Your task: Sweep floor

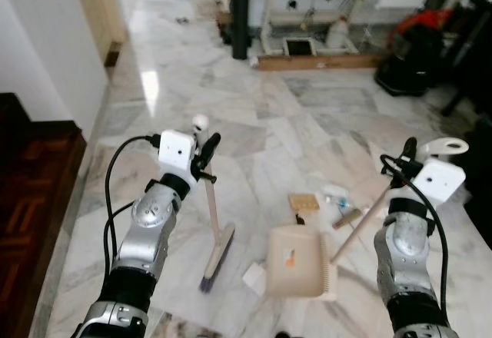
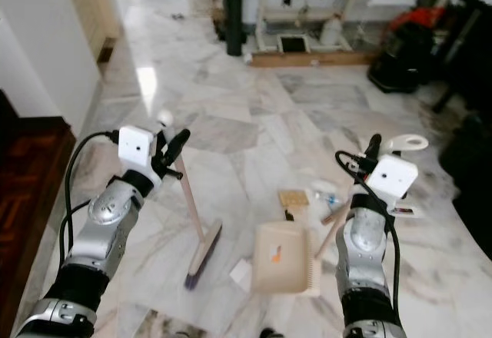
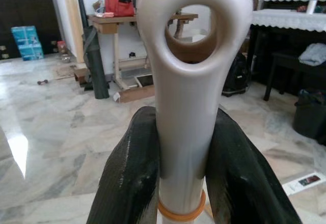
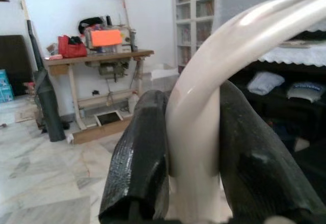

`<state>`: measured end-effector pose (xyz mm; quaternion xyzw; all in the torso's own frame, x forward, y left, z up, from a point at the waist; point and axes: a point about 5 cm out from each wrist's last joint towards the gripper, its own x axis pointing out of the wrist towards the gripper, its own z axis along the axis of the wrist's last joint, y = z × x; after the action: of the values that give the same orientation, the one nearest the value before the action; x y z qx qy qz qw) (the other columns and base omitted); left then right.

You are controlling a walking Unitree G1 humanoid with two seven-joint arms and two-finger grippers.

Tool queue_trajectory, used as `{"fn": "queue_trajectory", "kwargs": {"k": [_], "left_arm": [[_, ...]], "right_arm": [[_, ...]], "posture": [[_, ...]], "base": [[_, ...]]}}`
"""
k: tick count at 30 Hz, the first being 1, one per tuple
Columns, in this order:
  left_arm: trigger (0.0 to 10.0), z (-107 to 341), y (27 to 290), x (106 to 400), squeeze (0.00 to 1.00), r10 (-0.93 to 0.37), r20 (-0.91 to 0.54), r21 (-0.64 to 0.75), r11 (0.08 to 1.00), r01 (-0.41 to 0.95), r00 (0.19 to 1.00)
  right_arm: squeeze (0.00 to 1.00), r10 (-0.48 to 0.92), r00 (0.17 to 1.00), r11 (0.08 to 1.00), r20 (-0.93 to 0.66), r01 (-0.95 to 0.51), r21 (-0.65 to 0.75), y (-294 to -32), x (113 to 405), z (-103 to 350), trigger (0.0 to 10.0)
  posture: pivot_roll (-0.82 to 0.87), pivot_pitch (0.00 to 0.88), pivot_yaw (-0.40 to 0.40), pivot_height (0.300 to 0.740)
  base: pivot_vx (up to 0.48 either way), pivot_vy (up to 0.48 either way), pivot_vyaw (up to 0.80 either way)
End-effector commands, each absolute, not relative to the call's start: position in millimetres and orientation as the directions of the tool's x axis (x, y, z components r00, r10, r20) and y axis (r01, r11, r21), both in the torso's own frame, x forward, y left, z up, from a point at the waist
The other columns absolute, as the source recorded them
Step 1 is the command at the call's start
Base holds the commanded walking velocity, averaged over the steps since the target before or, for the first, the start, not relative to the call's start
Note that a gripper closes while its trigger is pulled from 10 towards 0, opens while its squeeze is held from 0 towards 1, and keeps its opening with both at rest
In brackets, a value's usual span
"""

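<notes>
- The two eye views look from the robot's head, forward and down at the marble floor (image 1: 307, 115). They sit side by side, so both take in the same broom (image 1: 217, 246), dustpan (image 1: 296, 265) and both arms.
- The left wrist view looks along the left claw (image 3: 186, 173), very near the broom's looped handle end, and faces across the room to a wooden bench (image 3: 114, 23).
- The right wrist view looks along the right claw (image 4: 196, 158), just as near the dustpan's curved handle, and faces the same bench.

no readable text, labels, brands or numbers anywhere
</notes>
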<state>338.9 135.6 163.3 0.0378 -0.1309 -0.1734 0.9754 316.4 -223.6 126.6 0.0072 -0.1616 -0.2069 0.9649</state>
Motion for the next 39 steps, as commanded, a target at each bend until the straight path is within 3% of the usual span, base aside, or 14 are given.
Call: {"fn": "queue_trajectory", "kwargs": {"k": [1,9,25,34,39], "left_arm": [[10.0,173,133,340,0.0,-0.362,0.271,0.157,0.931,0.33,0.892],[10.0,173,132,339,0.0,-0.37,0.271,0.161,0.928,0.337,0.889],[10.0,171,135,337,0.0,-0.377,0.262,0.164,0.925,0.344,0.889],[10.0,171,135,337,0.0,-0.38,0.257,0.173,0.923,0.344,0.889],[10.0,171,134,338,0.0,-0.383,0.258,0.175,0.921,0.347,0.887]], "right_arm": [[0.0,-0.408,0.847,0.912,0.34,0.393,0.117,-223,318,135,10.0],[0.0,-0.417,0.846,0.908,0.332,0.404,0.111,-226,317,132,10.0],[0.0,-0.439,0.856,0.894,0.274,0.445,0.04,-237,307,107,10.0],[0.0,-0.442,0.843,0.892,0.307,0.45,0.047,-240,310,115,10.0],[0.0,-0.447,0.835,0.889,0.32,0.455,0.055,-242,311,119,10.0]], "posture": [[0.15,0.11,-0.006,0.74],[0.15,0.112,-0.004,0.74],[0.16,0.122,0.008,0.74],[0.16,0.116,0.013,0.74],[0.16,0.11,0.014,0.74]], "base": [[0.0,0.289,0.0],[0.0,0.0,-0.45],[0.0,0.0,0.0],[0.055,0.0,0.0],[0.251,0.0,-0.66]]}}
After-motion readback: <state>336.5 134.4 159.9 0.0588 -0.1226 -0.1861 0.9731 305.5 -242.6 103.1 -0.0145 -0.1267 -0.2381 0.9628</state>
